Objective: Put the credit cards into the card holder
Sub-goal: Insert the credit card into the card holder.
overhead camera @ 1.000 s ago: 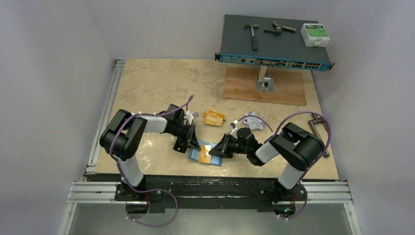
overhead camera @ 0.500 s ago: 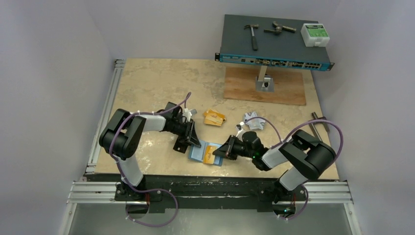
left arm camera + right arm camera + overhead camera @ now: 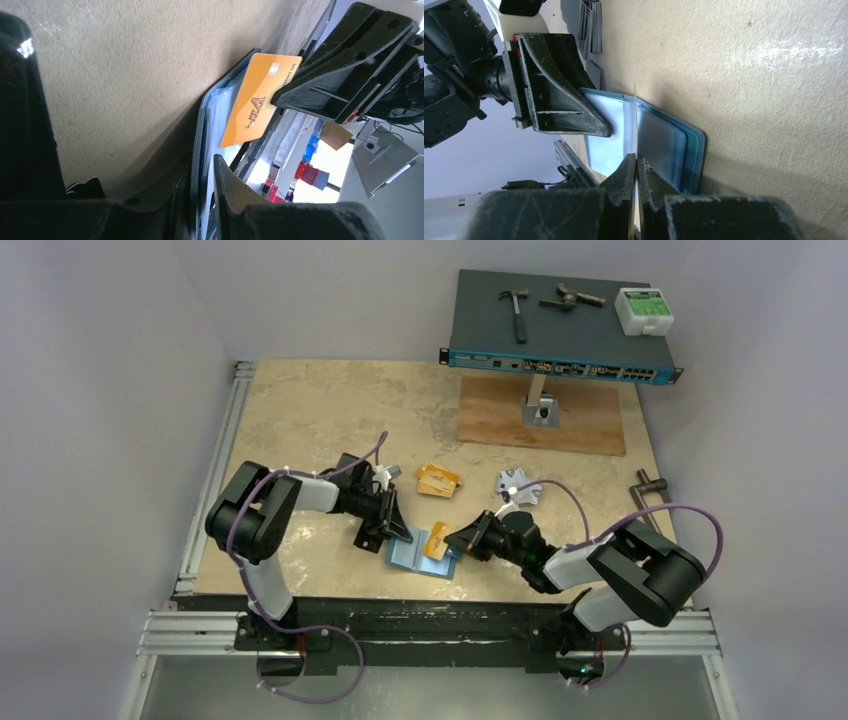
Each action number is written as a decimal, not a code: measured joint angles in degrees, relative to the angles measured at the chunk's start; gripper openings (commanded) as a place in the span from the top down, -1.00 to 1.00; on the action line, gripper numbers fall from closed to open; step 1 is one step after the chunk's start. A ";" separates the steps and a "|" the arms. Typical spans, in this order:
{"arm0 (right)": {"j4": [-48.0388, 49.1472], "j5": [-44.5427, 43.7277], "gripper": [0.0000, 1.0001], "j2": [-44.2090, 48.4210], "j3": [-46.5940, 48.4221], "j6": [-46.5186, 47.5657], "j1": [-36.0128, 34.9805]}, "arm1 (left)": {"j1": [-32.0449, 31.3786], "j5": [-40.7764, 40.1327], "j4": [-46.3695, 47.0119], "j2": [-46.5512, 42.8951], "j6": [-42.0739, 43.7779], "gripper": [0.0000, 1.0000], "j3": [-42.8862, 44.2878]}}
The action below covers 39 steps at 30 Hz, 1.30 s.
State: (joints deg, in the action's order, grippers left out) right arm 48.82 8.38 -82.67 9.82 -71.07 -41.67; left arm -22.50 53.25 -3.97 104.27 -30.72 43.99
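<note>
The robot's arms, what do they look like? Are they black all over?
Mostly black, not all over. The left arm and right arm have chunky black joints with pale grey tubes between them. A purple cable loops along each arm, fastened with small white ties. The left gripper and right gripper each have two black wedge-shaped fingers, scuffed and ribbed.

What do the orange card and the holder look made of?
Card: probably rigid plastic, semi-gloss; thin, flat, with printed lettering. Holder: teal leather or imitation, can't tell which; matte cover with a seam line along its edge, paler smooth pockets.
</note>
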 measured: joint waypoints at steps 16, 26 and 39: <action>-4.15 -1.75 1.00 6.14 -0.76 0.13 1.44 | 0.11 1.77 18.34 4.44 -14.95 1.00 -1.31; -23.37 -4.87 1.00 27.39 -0.39 6.91 9.22 | -4.74 -0.39 28.37 8.79 -24.13 0.31 1.88; -19.30 -2.86 1.00 17.40 -0.68 7.28 9.22 | -1.53 -0.35 8.46 2.80 -10.14 0.23 3.08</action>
State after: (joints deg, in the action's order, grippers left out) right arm 29.52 5.52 -65.28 9.15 -63.79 -32.45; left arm -24.03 52.90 4.49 107.07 -40.86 47.07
